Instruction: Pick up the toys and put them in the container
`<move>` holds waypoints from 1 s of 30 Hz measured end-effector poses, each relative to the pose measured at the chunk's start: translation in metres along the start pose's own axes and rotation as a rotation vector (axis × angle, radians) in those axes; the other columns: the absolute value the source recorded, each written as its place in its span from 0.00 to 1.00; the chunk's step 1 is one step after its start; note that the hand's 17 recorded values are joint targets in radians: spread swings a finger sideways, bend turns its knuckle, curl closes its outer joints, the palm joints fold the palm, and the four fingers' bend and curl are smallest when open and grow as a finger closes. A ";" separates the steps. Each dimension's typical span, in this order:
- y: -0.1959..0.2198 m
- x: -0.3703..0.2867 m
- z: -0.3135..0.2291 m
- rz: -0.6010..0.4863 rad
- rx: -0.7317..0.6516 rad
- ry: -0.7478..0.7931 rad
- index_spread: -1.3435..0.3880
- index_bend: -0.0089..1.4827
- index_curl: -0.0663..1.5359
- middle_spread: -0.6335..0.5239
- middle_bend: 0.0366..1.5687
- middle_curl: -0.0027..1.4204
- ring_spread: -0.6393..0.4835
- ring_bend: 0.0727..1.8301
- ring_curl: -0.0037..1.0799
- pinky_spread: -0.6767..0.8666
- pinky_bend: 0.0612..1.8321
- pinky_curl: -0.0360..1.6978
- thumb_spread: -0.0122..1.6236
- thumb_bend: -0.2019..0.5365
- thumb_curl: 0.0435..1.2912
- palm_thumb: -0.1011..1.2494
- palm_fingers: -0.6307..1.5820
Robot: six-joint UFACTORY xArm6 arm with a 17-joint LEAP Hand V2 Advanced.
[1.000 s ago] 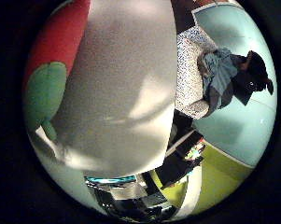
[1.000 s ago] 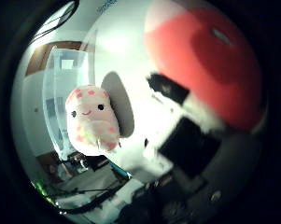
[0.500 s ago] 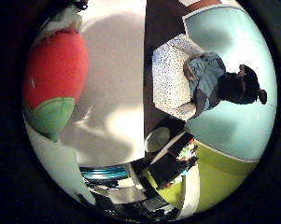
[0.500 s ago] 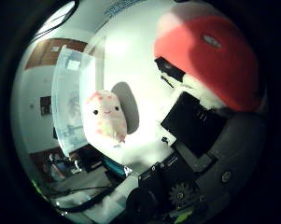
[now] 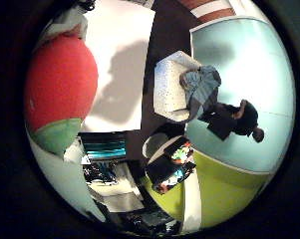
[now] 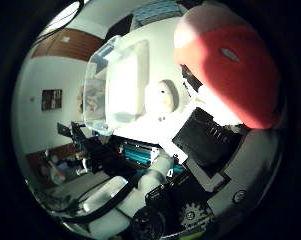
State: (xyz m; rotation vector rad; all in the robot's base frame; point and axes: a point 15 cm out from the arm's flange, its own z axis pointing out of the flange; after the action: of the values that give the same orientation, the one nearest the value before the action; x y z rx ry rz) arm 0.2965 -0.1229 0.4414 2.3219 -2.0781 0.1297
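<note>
A red plush toy with a green end (image 5: 60,80) fills one side of the little finger side view, close to the palm. It also fills a corner of the thumb side view (image 6: 230,60). My hand (image 6: 205,140) has black and white finger parts pressed against it and holds it above the white table (image 5: 120,50). A clear plastic container (image 6: 120,80) stands on the table. A small white plush toy with pink spots (image 6: 165,97) lies on the table beside the container.
A padded chair (image 5: 174,85) stands past the table's edge on dark floor. Shelves and clutter (image 6: 110,165) lie below the table edge. A teal wall (image 5: 249,60) is at the back.
Both views have shifted, so the hand has moved with the red toy still against the palm. The container now sits nearer the view's middle. The small spotted toy looks smaller and farther.
</note>
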 end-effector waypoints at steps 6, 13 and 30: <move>-0.019 -0.082 -0.040 -0.112 0.054 -0.007 0.60 0.69 0.68 0.37 0.81 0.69 0.34 0.73 0.79 0.32 0.70 0.61 0.46 0.25 0.62 0.83 0.72; -0.035 -0.179 -0.063 -0.218 0.092 -0.033 0.60 0.68 0.69 0.36 0.80 0.70 0.33 0.73 0.81 0.31 0.68 0.63 0.46 0.25 0.63 0.83 0.72; -0.129 -0.347 -0.057 -0.371 0.120 -0.063 0.59 0.65 0.70 0.36 0.78 0.72 0.33 0.71 0.83 0.30 0.66 0.66 0.45 0.25 0.64 0.84 0.73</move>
State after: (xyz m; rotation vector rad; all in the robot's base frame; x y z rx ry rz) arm 0.3846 0.2395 0.4767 2.7680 -1.6644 0.1780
